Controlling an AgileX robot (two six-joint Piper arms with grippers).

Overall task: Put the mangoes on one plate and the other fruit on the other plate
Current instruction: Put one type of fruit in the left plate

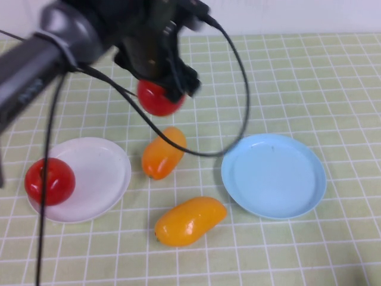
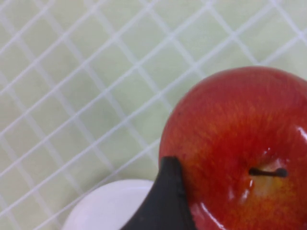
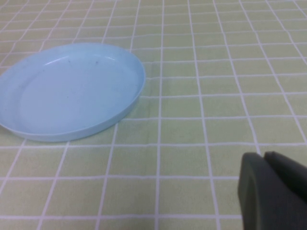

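So, quick rundown:
held apple: red apple [image 1: 158, 99] sits up between the left gripper's fingers, far side of the table, behind the mangoes; the wrist view shows one dark fingertip [image 2: 165, 201] pressed against its side, stem dimple facing the camera
left gripper: [image 1: 164, 83] spread wide around that apple and gripping it, over the checked cloth and not over either plate
other apple: [image 1: 50, 181] already on the white plate, at its left edge
white plate: [image 1: 98, 179] near-left of the table, its rim peeks in under the held apple in the wrist view
mangoes: one [image 1: 163, 153] just right of the white plate, the other [image 1: 190, 220] nearer the front, both lying on the cloth, apart from each other
blue plate: [image 1: 274, 176] right of the mangoes, nothing on it
right gripper: [image 3: 273, 191] fingers closed on nothing, low over the cloth near the blue plate
cloth: [image 1: 309, 77] pale green with white grid
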